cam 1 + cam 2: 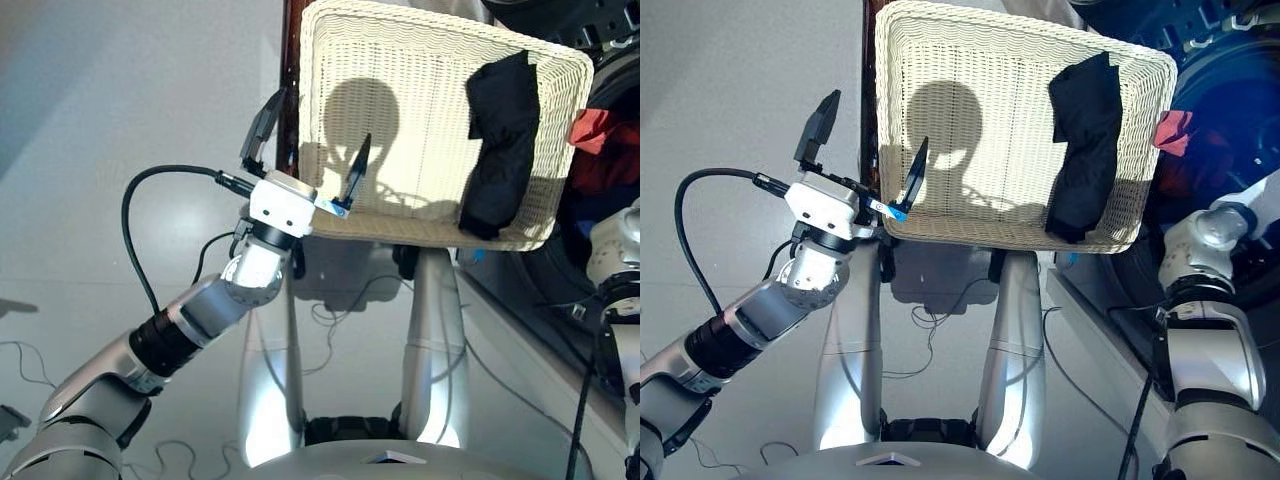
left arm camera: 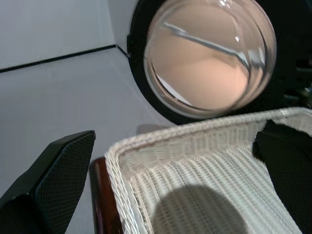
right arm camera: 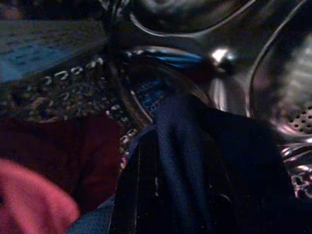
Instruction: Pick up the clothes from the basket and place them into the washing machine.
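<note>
The left gripper (image 1: 868, 158) is spread wide and empty at the near left corner of the cream wicker basket (image 1: 970, 70). A black garment (image 1: 1083, 145) lies along the basket's right side. Beyond, the right arm reaches into the washing machine drum (image 3: 273, 73), where navy cloth (image 3: 195, 161) hides its claw, so I cannot tell its state; a coral-red garment (image 1: 1173, 130) lies inside.

The shallow cream-white woven wicker basket (image 1: 970, 120) sits flat, seen from above, with just one crumpled black garment (image 1: 1085, 145) lying along its right side. A coral-red garment (image 1: 1173, 130) is already inside the dark grey front-loading washing machine (image 1: 1220, 110), next to a navy blue garment (image 3: 195, 161) in the drum.
</note>
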`<state>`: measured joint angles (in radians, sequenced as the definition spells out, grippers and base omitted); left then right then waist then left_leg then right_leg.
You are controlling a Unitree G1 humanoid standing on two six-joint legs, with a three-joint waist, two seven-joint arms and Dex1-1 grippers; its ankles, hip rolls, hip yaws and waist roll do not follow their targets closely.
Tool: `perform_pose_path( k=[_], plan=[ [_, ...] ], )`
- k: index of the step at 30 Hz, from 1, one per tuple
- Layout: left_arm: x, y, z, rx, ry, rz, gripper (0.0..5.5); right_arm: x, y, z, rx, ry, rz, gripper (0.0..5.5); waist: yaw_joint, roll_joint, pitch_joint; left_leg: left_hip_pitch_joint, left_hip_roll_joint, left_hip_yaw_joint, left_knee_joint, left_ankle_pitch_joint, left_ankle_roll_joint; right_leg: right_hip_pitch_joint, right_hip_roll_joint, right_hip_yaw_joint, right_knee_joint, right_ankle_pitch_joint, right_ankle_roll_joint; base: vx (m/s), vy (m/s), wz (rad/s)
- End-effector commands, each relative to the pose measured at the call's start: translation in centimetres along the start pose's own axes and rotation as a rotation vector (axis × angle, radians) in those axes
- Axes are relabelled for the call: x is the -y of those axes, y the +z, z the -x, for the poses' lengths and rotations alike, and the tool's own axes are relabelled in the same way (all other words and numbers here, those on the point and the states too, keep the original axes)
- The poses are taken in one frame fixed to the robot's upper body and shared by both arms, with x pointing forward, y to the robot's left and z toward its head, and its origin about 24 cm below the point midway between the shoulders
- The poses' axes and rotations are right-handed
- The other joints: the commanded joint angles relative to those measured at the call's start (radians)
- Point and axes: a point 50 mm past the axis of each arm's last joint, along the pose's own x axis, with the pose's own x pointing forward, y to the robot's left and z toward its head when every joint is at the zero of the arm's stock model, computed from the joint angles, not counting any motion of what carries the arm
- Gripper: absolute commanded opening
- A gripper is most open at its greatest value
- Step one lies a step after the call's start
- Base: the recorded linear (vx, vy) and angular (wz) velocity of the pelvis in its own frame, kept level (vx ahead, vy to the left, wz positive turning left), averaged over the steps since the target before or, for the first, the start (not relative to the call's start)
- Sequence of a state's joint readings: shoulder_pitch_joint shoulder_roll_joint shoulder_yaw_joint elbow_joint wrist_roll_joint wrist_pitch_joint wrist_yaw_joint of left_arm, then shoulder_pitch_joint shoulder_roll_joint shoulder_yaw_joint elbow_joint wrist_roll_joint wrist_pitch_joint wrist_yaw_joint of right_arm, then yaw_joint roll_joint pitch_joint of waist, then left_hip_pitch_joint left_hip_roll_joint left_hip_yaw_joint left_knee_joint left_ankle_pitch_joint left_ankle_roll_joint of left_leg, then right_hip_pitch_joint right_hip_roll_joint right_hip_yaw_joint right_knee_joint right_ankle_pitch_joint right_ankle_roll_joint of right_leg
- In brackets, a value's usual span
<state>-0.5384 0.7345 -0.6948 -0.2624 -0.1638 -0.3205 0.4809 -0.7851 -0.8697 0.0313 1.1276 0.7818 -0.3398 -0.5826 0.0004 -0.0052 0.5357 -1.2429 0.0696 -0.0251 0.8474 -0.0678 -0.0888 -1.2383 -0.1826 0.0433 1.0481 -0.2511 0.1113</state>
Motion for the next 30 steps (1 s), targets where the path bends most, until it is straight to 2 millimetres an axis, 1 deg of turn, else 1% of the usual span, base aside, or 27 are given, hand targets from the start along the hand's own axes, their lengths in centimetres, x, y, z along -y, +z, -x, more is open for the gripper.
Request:
perform_pose_path(
  k=[1, 4, 5, 7, 11, 13, 16, 18, 19, 20, 21, 22, 23, 24, 25, 26, 27, 28, 30],
  plan=[
    [0.4, 3.0, -0.1, 0.146, -0.012, 0.099, 5.50, 3.5, 4.9, -2.9, 0.119, -0.103, -0.045, 0.00, -0.021, 0.036, -0.016, 0.054, 0.028, 0.021, 0.052, -0.102, 0.001, 0.012, 0.029, -0.009, -0.063, 0.037, 0.005, 0.000, 0.000, 0.000],
    [-0.1, 3.3, -0.1, 0.160, -0.003, 0.080, 5.50, 4.5, 6.5, -3.6, 0.147, -0.135, -0.063, 0.00, -0.021, 0.032, -0.016, 0.043, 0.026, 0.021, 0.064, -0.105, -0.002, -0.004, 0.033, -0.005, -0.047, 0.031, 0.005, 0.000, -0.020, -0.006],
    [-0.4, 3.5, -0.1, 0.166, 0.010, 0.083, 5.50, 5.0, 7.5, -3.9, 0.171, -0.151, -0.080, 0.00, -0.022, 0.028, -0.016, 0.038, 0.028, 0.024, 0.074, -0.109, -0.002, -0.013, 0.032, -0.005, -0.038, 0.029, 0.005, 0.000, 0.000, 0.000],
    [-0.5, 3.5, 0.0, 0.162, 0.012, 0.082, 5.50, 5.1, 7.9, -4.0, 0.182, -0.156, -0.087, 0.00, -0.024, 0.025, -0.016, 0.033, 0.029, 0.026, 0.081, -0.111, -0.002, -0.020, 0.033, -0.004, -0.032, 0.027, 0.005, 0.000, 0.000, 0.000],
    [-0.7, 3.5, 0.1, 0.156, 0.005, 0.068, 5.50, 4.2, 8.8, -3.9, 0.209, -0.126, -0.100, 0.00, -0.023, 0.022, -0.016, 0.025, 0.033, 0.030, 0.089, -0.113, -0.001, -0.032, 0.039, 0.000, -0.024, 0.029, 0.005, 0.000, 0.000, 0.000],
    [-0.7, 3.4, 0.1, 0.151, 0.002, 0.073, 5.50, 3.9, 8.6, -3.8, 0.199, -0.115, -0.120, 5.50, -0.024, 0.020, -0.016, 0.026, 0.032, 0.033, 0.088, -0.113, -0.001, -0.030, 0.040, 0.001, -0.027, 0.031, 0.006, 0.000, 0.000, 0.000],
    [-0.8, 3.4, 0.0, 0.148, 0.001, 0.075, 5.50, 3.7, 8.1, -3.8, 0.170, -0.110, -0.160, 5.50, -0.026, 0.021, -0.016, 0.032, 0.032, 0.032, 0.081, -0.111, 0.000, -0.025, 0.041, 0.000, -0.035, 0.032, 0.006, 0.000, 0.000, 0.000],
    [-0.8, 3.5, -0.2, 0.151, 0.009, 0.079, 5.50, 2.7, 7.3, -3.3, 0.151, -0.072, -0.195, 5.50, -0.028, 0.020, -0.016, 0.039, 0.033, 0.035, 0.077, -0.111, 0.002, -0.021, 0.043, 0.000, -0.040, 0.034, 0.005, 0.000, 0.000, 0.000],
    [-0.8, 3.5, -0.2, 0.150, 0.008, 0.078, 5.50, 2.7, 7.3, -3.3, 0.151, -0.072, -0.195, 5.50, -0.028, 0.019, -0.016, 0.040, 0.033, 0.035, 0.076, -0.111, 0.002, -0.020, 0.043, 0.000, -0.041, 0.035, 0.005, 0.000, 0.000, 0.000],
    [-0.8, 3.4, -0.2, 0.149, 0.014, 0.082, 5.50, 2.0, 6.6, -2.9, 0.142, -0.045, -0.211, 5.50, -0.030, 0.020, -0.016, 0.047, 0.035, 0.037, 0.069, -0.110, 0.002, -0.015, 0.043, 0.002, -0.049, 0.038, 0.004, 0.000, 0.000, 0.000],
    [-0.9, 3.4, -0.4, 0.155, 0.037, 0.089, 5.50, 0.2, 5.7, -1.7, 0.148, 0.033, -0.249, 5.50, -0.035, 0.017, -0.016, 0.059, 0.037, 0.041, 0.060, -0.108, 0.004, -0.002, 0.043, 0.001, -0.063, 0.043, 0.003, 0.000, 0.000, 0.000],
    [-1.0, 3.4, -0.5, 0.157, 0.049, 0.092, 5.50, -0.7, 4.9, -0.7, 0.152, 0.077, -0.263, 5.50, -0.037, 0.015, -0.016, 0.070, 0.038, 0.044, 0.052, -0.106, 0.005, 0.008, 0.044, 0.000, -0.071, 0.045, 0.003, 0.000, 0.000, 0.000],
    [-1.0, 3.4, -0.4, 0.154, 0.046, 0.092, 5.50, -0.6, 4.6, -0.6, 0.150, 0.073, -0.260, 5.50, -0.036, 0.012, -0.016, 0.075, 0.038, 0.045, 0.049, -0.105, 0.005, 0.012, 0.043, 0.000, -0.073, 0.045, 0.003, 0.000, 0.000, 0.000],
    [-1.2, 3.2, -0.6, 0.150, 0.082, 0.093, 5.50, -2.9, 3.0, 2.1, 0.161, 0.205, -0.262, 5.50, -0.044, 0.007, -0.016, 0.092, 0.040, 0.048, 0.039, -0.104, 0.009, 0.030, 0.048, 0.000, -0.088, 0.048, 0.001, 0.000, 0.000, 0.000],
    [-1.2, 3.2, -0.5, 0.147, 0.079, 0.093, 5.50, -2.8, 2.7, 2.3, 0.158, 0.201, -0.257, 5.50, -0.042, 0.003, -0.016, 0.099, 0.039, 0.049, 0.036, -0.103, 0.009, 0.035, 0.047, 0.001, -0.090, 0.048, 0.001, 0.000, 0.000, 0.000],
    [-1.2, 3.1, -0.6, 0.147, 0.093, 0.098, 5.50, -4.0, 2.1, 3.9, 0.170, 0.273, -0.265, 5.50, -0.044, 0.001, -0.016, 0.111, 0.041, 0.050, 0.026, -0.102, 0.011, 0.048, 0.050, 0.003, -0.100, 0.049, 0.001, 0.000, 0.000, 0.000],
    [-1.3, 3.0, -0.8, 0.148, 0.106, 0.104, 5.50, -4.8, 1.1, 5.7, 0.169, 0.351, -0.247, 5.50, -0.047, -0.002, -0.016, 0.126, 0.041, 0.052, 0.015, -0.100, 0.012, 0.059, 0.052, 0.004, -0.110, 0.050, 0.001, 0.000, 0.000, 0.000],
    [-1.4, 3.0, -0.9, 0.151, 0.114, 0.100, 5.50, -5.5, 0.4, 7.7, 0.192, 0.440, -0.203, 5.50, -0.051, -0.006, -0.016, 0.141, 0.041, 0.054, 0.003, -0.098, 0.013, 0.073, 0.053, 0.004, -0.119, 0.050, 0.002, 0.000, 0.000, 0.000],
    [-1.3, 2.8, -1.1, 0.150, 0.122, 0.094, 5.50, -6.2, -0.5, 10.7, 0.199, 0.544, -0.221, 5.50, -0.058, -0.012, -0.016, 0.163, 0.041, 0.055, -0.012, -0.096, 0.016, 0.094, 0.054, 0.008, -0.129, 0.050, 0.003, 0.000, 0.000, 0.000]
  ],
)
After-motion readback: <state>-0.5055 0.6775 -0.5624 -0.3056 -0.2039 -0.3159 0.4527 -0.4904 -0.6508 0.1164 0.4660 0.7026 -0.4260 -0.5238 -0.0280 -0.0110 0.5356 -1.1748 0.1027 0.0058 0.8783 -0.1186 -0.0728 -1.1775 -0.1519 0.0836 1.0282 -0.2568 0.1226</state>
